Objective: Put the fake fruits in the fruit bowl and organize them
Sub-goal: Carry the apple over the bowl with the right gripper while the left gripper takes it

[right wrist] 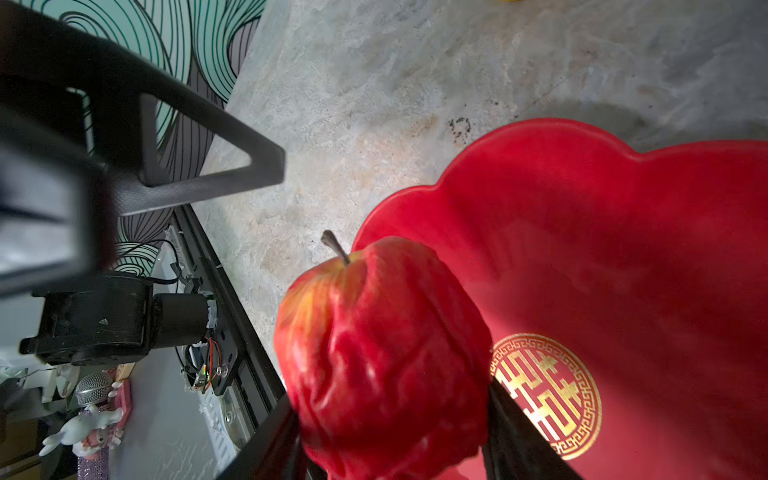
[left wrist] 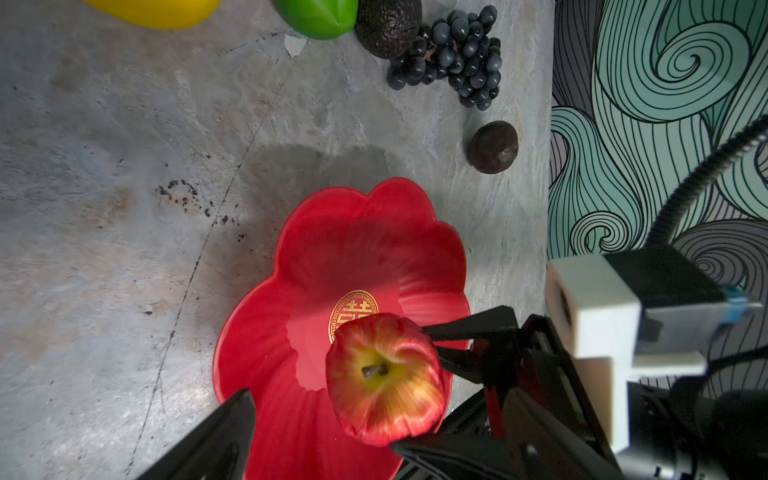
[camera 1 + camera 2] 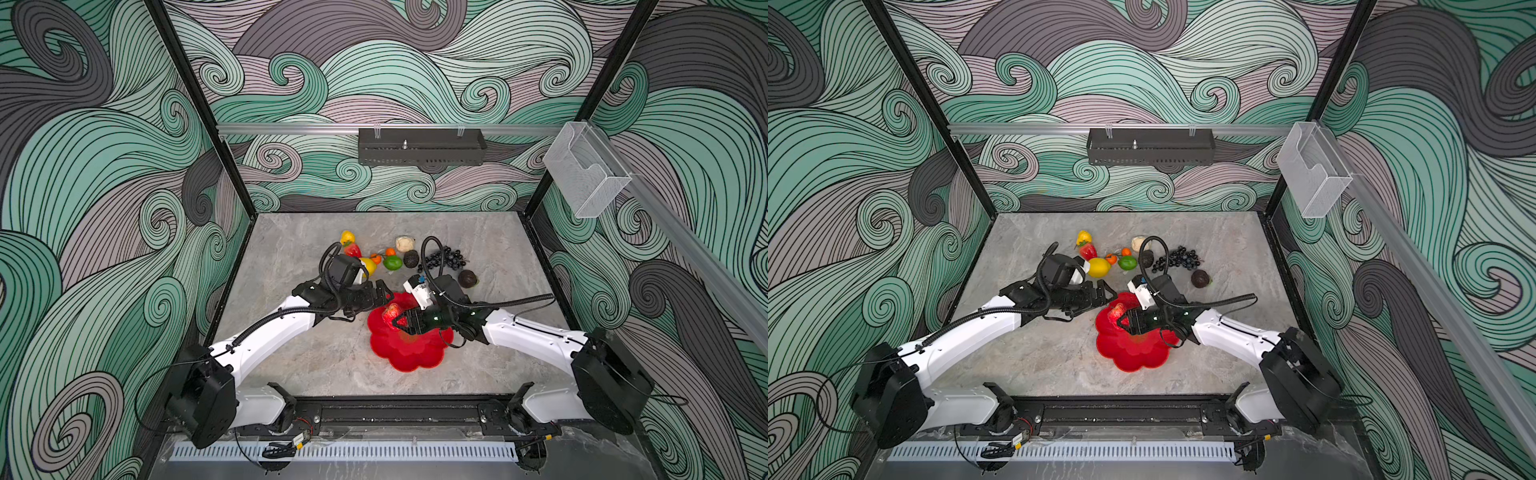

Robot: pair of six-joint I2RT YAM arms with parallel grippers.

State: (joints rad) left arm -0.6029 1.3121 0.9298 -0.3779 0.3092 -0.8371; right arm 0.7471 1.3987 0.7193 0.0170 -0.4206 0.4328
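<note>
My right gripper (image 3: 397, 322) is shut on a red apple (image 3: 390, 313) with a yellow top and a short stem. It holds the apple just above the far left part of the fruit bowl (image 3: 415, 353), a red scalloped dish with a gold emblem (image 1: 548, 395). The apple (image 1: 382, 353) fills the gap between the right fingers. My left gripper (image 3: 384, 291) stands open and empty beside the bowl's far rim. On the table behind lie a lemon (image 3: 369, 266), a lime (image 3: 392, 262), a strawberry (image 3: 352, 249), two tiny oranges (image 3: 390, 251) and a grape bunch (image 3: 446, 258).
A beige lump (image 3: 405, 244), a dark rough fruit (image 3: 411, 258) and a brown round fruit (image 3: 467, 278) also lie behind the bowl. Patterned walls close the table on three sides. A black rail (image 3: 395, 411) runs along the front edge.
</note>
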